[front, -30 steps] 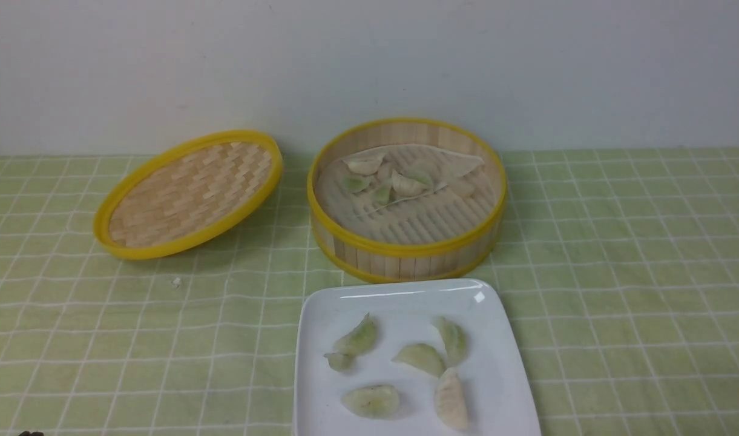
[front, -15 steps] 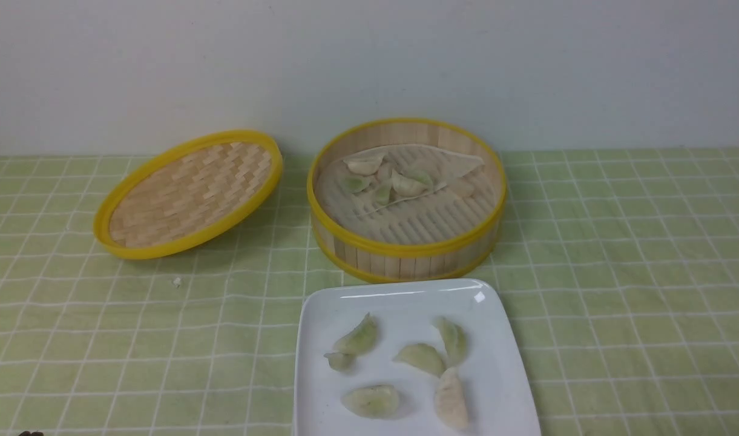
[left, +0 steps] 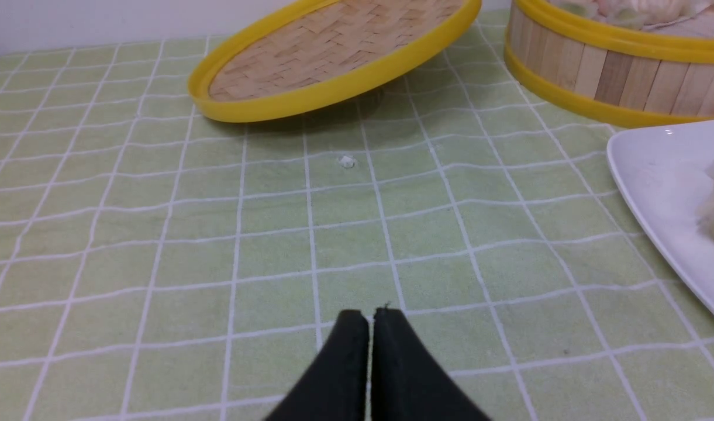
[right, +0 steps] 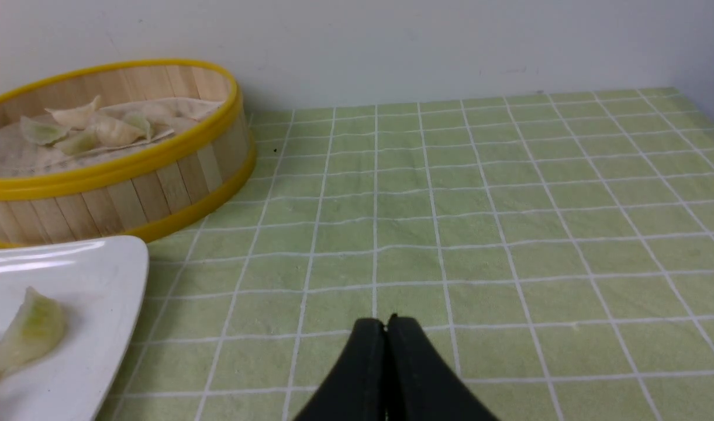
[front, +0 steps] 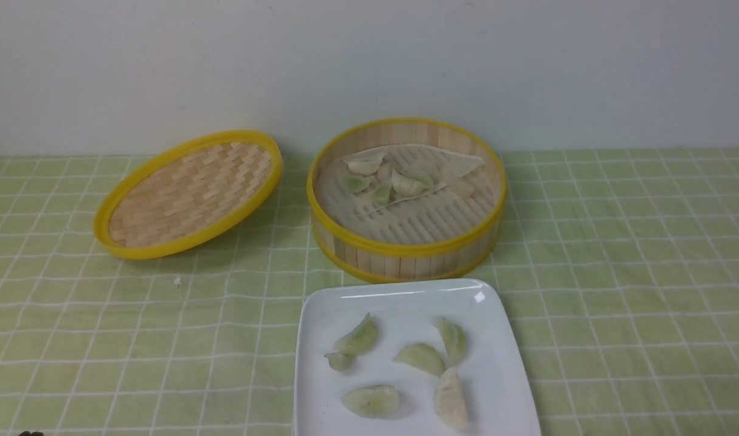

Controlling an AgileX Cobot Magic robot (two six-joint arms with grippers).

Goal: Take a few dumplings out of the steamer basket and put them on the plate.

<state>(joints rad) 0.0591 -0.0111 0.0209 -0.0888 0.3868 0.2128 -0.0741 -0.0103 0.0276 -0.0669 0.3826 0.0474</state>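
The steamer basket [front: 405, 257] stands at the back centre with several dumplings [front: 405, 181] on its pale liner. In front of it the white plate [front: 502, 375] carries several dumplings [front: 420, 358]. Both arms are out of the front view. In the left wrist view my left gripper [left: 371, 316] is shut and empty, low over the cloth to the left of the plate [left: 655, 187]. In the right wrist view my right gripper [right: 386, 323] is shut and empty, over the cloth to the right of the plate [right: 99, 280] and the basket [right: 158, 187].
The woven yellow-rimmed lid [front: 187, 194] lies tilted to the left of the basket. A small white crumb [front: 176, 281] sits on the green checked cloth [front: 617, 272] in front of the lid. A pale wall closes the back of the table.
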